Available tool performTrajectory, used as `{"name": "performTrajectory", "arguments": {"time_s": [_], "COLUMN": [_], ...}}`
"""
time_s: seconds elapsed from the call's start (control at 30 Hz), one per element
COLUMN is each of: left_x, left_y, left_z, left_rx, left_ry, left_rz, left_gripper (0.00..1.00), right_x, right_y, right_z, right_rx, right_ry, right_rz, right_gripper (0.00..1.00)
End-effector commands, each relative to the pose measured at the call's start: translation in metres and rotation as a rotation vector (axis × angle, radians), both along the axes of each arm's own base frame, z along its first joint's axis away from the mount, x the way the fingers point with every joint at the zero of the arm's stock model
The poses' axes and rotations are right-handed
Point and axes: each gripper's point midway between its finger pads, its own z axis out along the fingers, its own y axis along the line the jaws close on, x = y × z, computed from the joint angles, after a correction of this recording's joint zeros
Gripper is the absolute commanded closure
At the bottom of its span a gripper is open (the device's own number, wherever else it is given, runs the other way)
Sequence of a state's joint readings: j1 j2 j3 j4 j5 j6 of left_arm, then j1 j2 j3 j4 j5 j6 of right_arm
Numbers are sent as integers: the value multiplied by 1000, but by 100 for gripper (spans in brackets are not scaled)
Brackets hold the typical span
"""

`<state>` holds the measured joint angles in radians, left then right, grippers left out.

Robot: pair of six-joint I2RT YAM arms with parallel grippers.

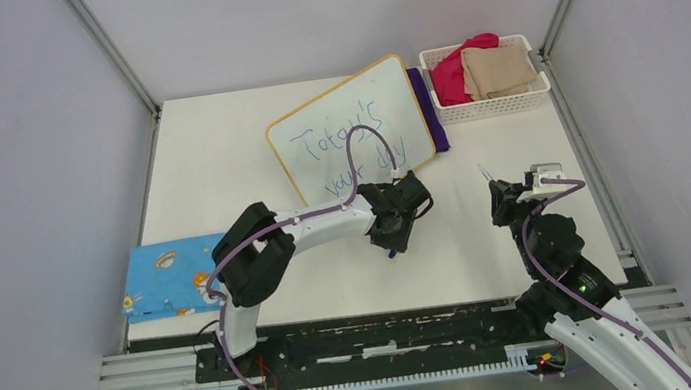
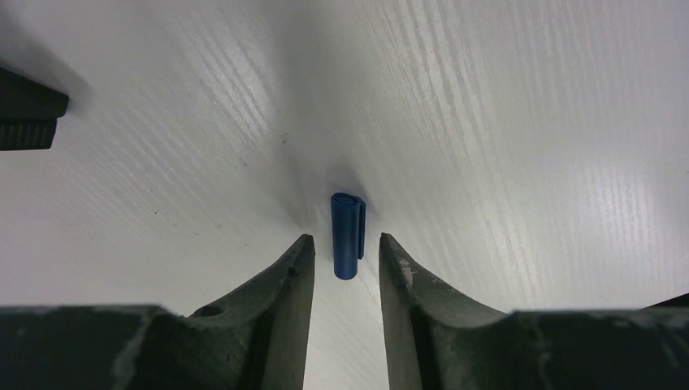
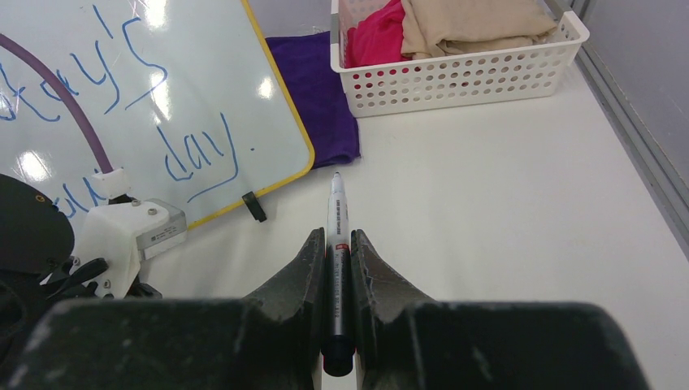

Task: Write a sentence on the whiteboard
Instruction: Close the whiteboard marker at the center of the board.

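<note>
though white, basket (image 1: 491,106) full of cloths (image 1: 498,69)

Your left arm (image 1: 325,226) has a white link between black joints, with a purple cable (image 1: 362,140) arching off it. Your right arm (image 1: 555,243) is black-jointed too, showing a small green light (image 1: 589,290); its fingers (image 3: 296,276) are dark grey.

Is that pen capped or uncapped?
Uncapped: the pen in the right gripper shows its bare tip, and a blue cap lies apart on the table.
</note>
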<state>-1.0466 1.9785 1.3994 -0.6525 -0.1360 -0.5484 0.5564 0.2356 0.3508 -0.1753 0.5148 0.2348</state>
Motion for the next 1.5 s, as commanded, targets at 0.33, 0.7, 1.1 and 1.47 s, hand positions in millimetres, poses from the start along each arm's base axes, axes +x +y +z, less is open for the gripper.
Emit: {"name": "performTrajectory", "arguments": {"time_s": [0.33, 0.7, 1.1, 1.47], "left_x": [2, 7, 3, 21], "left_y": [-8, -8, 3, 3], "left_z": [-1, -9, -17, 65], "left_rx": [43, 49, 75, -70], "left_ry": [38, 47, 59, -114], "left_rz": [-105, -111, -122, -63], "left_gripper": [58, 59, 79, 98], "right_x": [0, 0, 0, 1], "right_y": [1, 1, 1, 6], "right_z": [13, 10, 10, 35], "right_rx": [31, 31, 28, 45], "right_ry": [-42, -35, -33, -63], "right_rz": [2, 3, 2, 23], "right_gripper": [100, 100, 100, 100]}}
